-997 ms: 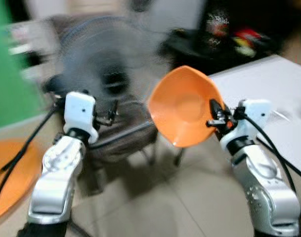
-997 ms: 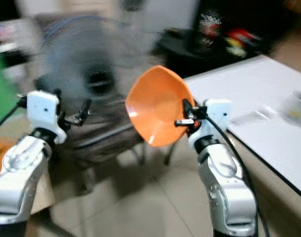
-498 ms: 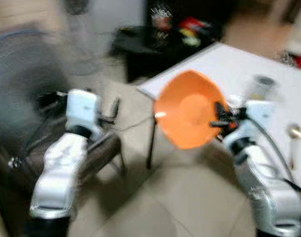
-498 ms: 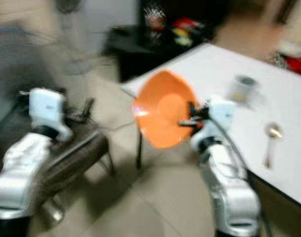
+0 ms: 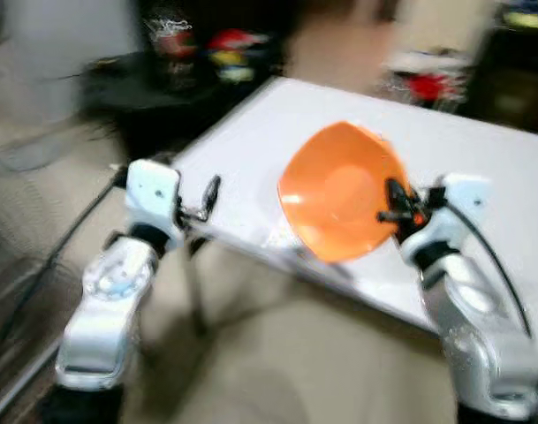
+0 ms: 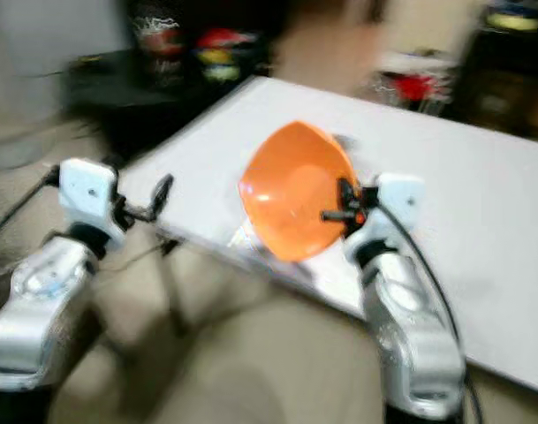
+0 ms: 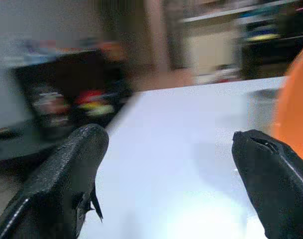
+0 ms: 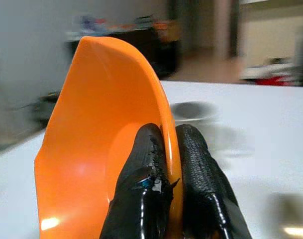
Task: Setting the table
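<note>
Transport step, by my reading: right tool (image 5: 394,205) clamps the rim of one orange bowl (image 5: 339,190), carried on edge in the air above the near edge of the white surface (image 5: 481,168); left tool (image 5: 208,196) spread, holding nothing. Next move calls for levelling the bowl and lowering it onto bare surface. Count: one bowl, two tools; other items too blurred to count.

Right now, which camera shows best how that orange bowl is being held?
The right wrist view: two black fingers pinch the orange bowl at its rim. Both eye views show it blurred, tilted on edge; the left wrist view catches an orange sliver.
</note>
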Robot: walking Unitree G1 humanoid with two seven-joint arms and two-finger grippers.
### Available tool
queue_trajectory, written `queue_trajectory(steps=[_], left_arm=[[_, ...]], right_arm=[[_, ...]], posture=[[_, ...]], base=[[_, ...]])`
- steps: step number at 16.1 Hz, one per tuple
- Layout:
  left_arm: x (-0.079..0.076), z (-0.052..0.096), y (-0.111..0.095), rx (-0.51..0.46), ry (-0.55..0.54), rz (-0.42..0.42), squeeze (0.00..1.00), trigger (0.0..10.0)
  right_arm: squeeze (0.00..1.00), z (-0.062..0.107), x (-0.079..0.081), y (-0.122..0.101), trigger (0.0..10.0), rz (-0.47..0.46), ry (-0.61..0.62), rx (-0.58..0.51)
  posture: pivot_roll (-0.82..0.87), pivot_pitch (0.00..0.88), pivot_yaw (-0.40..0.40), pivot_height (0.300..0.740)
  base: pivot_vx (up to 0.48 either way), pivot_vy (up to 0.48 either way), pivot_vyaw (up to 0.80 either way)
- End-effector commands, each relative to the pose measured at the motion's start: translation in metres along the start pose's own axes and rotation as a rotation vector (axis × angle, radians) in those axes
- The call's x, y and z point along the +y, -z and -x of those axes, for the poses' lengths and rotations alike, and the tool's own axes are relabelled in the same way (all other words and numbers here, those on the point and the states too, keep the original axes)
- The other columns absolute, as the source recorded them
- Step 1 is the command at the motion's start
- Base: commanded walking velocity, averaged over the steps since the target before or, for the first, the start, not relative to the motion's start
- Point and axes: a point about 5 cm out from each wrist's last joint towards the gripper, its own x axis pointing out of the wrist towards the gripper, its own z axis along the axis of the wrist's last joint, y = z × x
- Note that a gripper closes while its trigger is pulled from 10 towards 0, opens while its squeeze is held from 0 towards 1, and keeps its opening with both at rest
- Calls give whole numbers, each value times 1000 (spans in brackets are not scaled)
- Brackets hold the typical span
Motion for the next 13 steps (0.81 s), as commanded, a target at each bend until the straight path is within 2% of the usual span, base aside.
queue_trajectory(steps=[1, 6, 13], left_arm=[[4, 1, -1, 1, -13, -18, 0, 10000], [2, -1, -1, -2, -5, -14, 0, 10000], [5, -2, -3, -6, -3, -22, 0, 10000]], right_arm=[[0, -3, 1, -6, 10000, -16, -5, -25], [0, -8, -2, -8, 10000, -31, -12, -24], [0, -26, -12, -16, 10000, -158, -57, 10]], posture=[[74, 0, -5, 740], [74, 0, -4, 740], [71, 0, -4, 740]], base=[[398, 0, -800], [392, 0, -800], [378, 0, 0]])
